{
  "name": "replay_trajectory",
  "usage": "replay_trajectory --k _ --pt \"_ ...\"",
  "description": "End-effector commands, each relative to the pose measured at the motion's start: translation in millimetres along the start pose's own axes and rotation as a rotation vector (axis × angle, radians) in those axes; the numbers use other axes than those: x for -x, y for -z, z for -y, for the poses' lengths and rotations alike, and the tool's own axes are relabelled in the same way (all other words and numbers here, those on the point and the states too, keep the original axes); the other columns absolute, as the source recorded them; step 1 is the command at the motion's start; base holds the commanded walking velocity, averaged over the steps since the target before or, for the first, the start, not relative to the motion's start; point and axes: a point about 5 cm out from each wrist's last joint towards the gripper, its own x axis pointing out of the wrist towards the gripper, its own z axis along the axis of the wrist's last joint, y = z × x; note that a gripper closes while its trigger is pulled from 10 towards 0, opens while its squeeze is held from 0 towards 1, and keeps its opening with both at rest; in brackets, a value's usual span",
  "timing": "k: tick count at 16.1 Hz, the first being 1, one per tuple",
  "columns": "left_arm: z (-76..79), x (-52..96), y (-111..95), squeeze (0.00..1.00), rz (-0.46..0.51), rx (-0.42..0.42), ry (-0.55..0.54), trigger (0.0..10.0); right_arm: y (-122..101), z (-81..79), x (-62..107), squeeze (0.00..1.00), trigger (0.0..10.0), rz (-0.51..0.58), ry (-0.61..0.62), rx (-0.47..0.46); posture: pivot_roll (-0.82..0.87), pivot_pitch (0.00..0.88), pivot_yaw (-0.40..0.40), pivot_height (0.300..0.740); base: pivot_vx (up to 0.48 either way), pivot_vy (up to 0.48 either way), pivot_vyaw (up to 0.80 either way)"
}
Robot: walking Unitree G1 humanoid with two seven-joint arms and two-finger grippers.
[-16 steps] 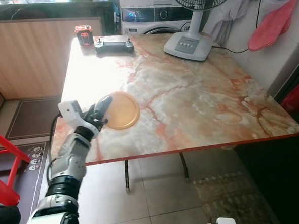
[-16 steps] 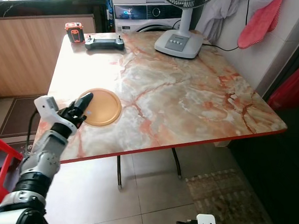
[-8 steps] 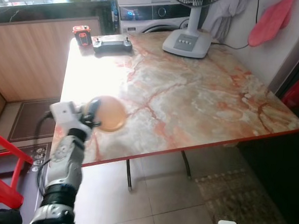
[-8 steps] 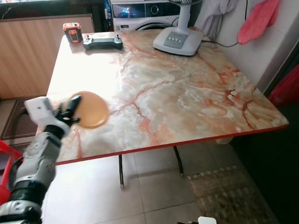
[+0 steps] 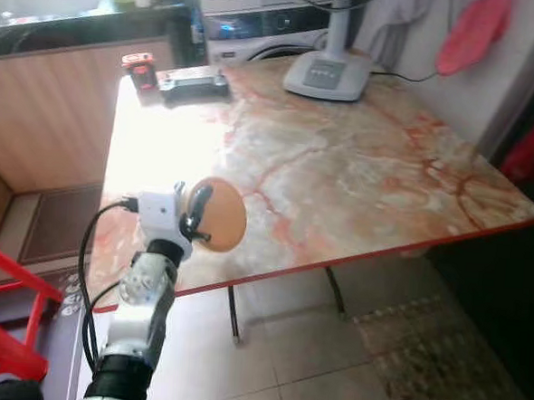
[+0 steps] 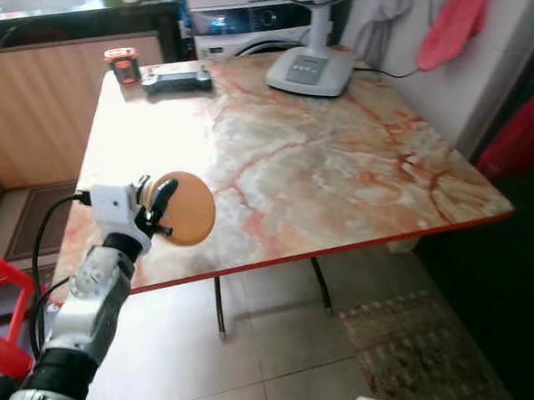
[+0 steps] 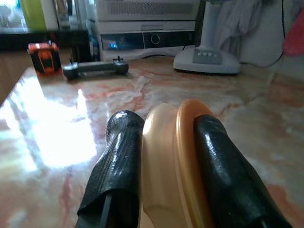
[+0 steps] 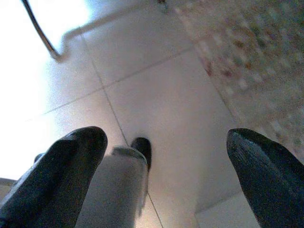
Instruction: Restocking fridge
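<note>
Transport looks to be the step in hand: left end effector [image 5: 196, 216] is clamped on the rim of an orange plate [image 5: 222, 215], one black finger on each face, with the plate held on edge just above the near-left corner of the marble counter [image 5: 360, 160], at about 8 o'clock on its top; the left wrist view confirms the grip, fingers [image 7: 118, 161] pressing the plate [image 7: 166, 166] from both sides; right end effector [image 8: 156, 180] hangs low with its fingers spread wide and nothing between them, over the tiled floor [image 8: 156, 85]; next, I judge, the plate must be carried clear of the counter edge and toward the fridge, keeping the pinch firm since the grip is on the thin rim alone; at 12 o'clock stands a fan base [image 5: 330, 76], at 11 o'clock a grey controller [image 5: 194, 81] and a small orange-and-black device [image 5: 138, 68]; a washing machine [image 7: 147, 40] behind shows a lit panel, but no writing or brand can be read anywhere
</note>
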Motion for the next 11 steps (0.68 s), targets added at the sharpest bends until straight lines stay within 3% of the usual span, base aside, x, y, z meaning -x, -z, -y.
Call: replay_trajectory --k 1,2,3,8,11 --pt "0.9 2.2 -12 0.0 0.075 -0.104 -0.001 10.0 5 -1.5 1.4 0.0 10.0 -0.005 0.011 -0.023 -0.06 0.0 0.067 0.74 0.0 0.0 0.0" --pt "0.5 3.9 -13 0.0 0.083 -0.111 -0.01 10.0 6 -1.2 1.9 0.0 10.0 -0.005 0.015 -0.029 -0.06 0.0 0.067 0.74 0.0 0.0 0.0" --pt "-11.3 11.7 -17 0.0 0.095 -0.134 -0.106 10.0 12 1.7 4.3 0.0 10.0 -0.014 0.042 -0.059 -0.06 0.0 0.067 0.74 0.0 0.0 0.0" --pt "-42.1 27.5 -12 0.0 0.072 -0.201 -0.255 10.0 30 5.9 12.2 0.0 10.0 -0.04 0.074 -0.102 -0.06 0.0 0.067 0.74 0.0 0.0 0.0" --pt "-34.6 21.5 -6 0.0 0.027 -0.195 -0.22 10.0 41 6.5 17.1 0.0 10.0 -0.067 0.068 -0.093 -0.07 0.0 0.068 0.74 0.0 0.086 0.0"
